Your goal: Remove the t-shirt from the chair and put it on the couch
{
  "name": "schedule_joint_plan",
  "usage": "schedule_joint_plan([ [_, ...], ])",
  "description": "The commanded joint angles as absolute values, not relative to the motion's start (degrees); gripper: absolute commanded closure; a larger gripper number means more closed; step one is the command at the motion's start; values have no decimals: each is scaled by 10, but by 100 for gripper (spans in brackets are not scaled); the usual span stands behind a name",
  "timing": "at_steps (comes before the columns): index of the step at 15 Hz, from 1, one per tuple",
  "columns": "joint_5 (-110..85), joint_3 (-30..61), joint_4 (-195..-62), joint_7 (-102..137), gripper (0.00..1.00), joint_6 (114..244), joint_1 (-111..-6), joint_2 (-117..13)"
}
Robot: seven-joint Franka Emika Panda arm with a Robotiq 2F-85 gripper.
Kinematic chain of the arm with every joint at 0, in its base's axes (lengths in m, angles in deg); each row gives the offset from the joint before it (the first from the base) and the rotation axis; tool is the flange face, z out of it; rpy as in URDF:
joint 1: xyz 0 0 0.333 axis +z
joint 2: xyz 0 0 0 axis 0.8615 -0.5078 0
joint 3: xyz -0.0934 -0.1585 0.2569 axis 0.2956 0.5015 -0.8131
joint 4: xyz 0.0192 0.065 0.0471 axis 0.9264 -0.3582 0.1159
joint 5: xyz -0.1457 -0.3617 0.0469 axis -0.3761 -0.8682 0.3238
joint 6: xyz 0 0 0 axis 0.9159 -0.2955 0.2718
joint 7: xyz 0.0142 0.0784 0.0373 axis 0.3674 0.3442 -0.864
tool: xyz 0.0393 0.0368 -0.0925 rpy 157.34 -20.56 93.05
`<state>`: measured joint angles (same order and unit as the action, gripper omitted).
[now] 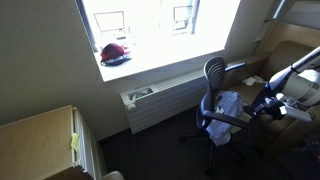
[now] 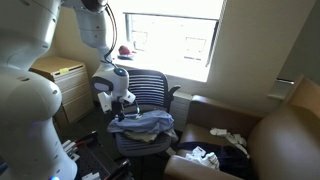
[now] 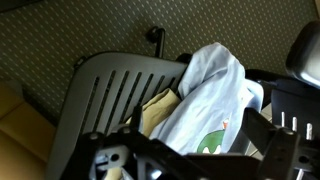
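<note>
Grip state: the fingers [image 3: 100,162] look spread apart in the wrist view, one at each lower corner, and they are clamped on nothing.
Shirt position: the t-shirt [image 2: 140,125] lies bunched on the seat of the chair [image 2: 152,88], not yet lifted. In an exterior view from higher up it shows as a pale heap [image 1: 226,105] on the same seat.
Direction from the fingers: the cloth lies directly ahead of and below them. In the wrist view its near end [image 3: 208,100] falls between the two fingers rather than off to a side.
Long axis: the bundle runs away from the fingers toward the edge of the seat, roughly square to the line across the fingertips, so I judge that closing would pinch across its narrow width.
Contact: I cannot tell whether the fingertips already touch the fabric. They hover just beside its near edge.
Couch side: the couch [image 2: 285,135] stands on the far side of the chair from the fingers, with white clutter [image 2: 215,136] on its cushion.
Next move: probably a short drop straight ahead onto the fold, with no sideways shift needed.
</note>
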<state>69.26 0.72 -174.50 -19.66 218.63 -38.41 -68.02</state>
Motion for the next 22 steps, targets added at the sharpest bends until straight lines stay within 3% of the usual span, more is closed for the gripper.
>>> schedule_joint_plan([
  [1, 747, -6, -1684, -232, 0, 2212, -399, -725],
  [10, 751, 51, -1447, -217, 0, 2350, -352, -988],
  [11, 753, 28, -1487, -244, 0, 2337, -358, -919],
  [22, 759, 37, -1318, -198, 0, 2340, -413, -1077],
])
